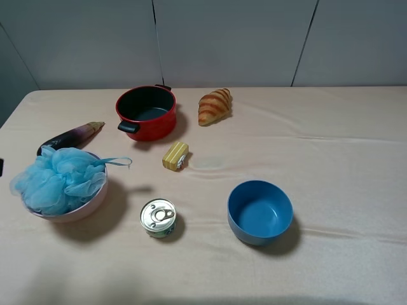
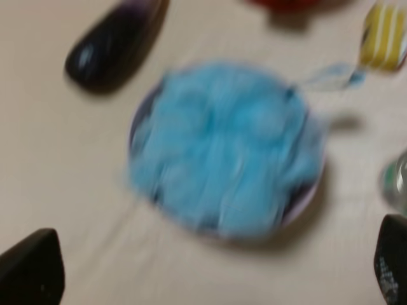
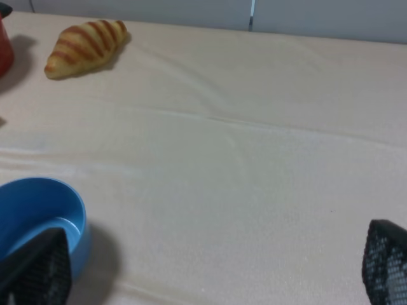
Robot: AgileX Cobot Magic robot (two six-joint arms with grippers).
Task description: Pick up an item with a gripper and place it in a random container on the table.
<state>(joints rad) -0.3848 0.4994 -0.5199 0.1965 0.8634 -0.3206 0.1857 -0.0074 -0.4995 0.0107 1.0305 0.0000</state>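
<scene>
The fluffy light-blue pouf [image 1: 57,178] lies in the pale-pink bowl [image 1: 82,210] at the left of the table [image 1: 331,152]. Its blue ribbon loop [image 1: 117,161] hangs over the rim. In the blurred left wrist view the pouf [image 2: 222,146] fills the bowl [image 2: 305,203]. My left gripper [image 2: 213,279] is open and empty above it, with the dark fingertips [image 2: 32,270] far apart. My right gripper [image 3: 210,273] is open and empty over bare cloth beside the blue bowl [image 3: 38,210]. Neither gripper shows clearly in the exterior high view.
A red pot with black handles [image 1: 147,112] and a croissant [image 1: 215,105] stand at the back. An eggplant [image 1: 70,136] lies behind the pink bowl. A yellow striped block [image 1: 175,155], a tin can [image 1: 158,218] and the blue bowl [image 1: 259,211] sit mid-table.
</scene>
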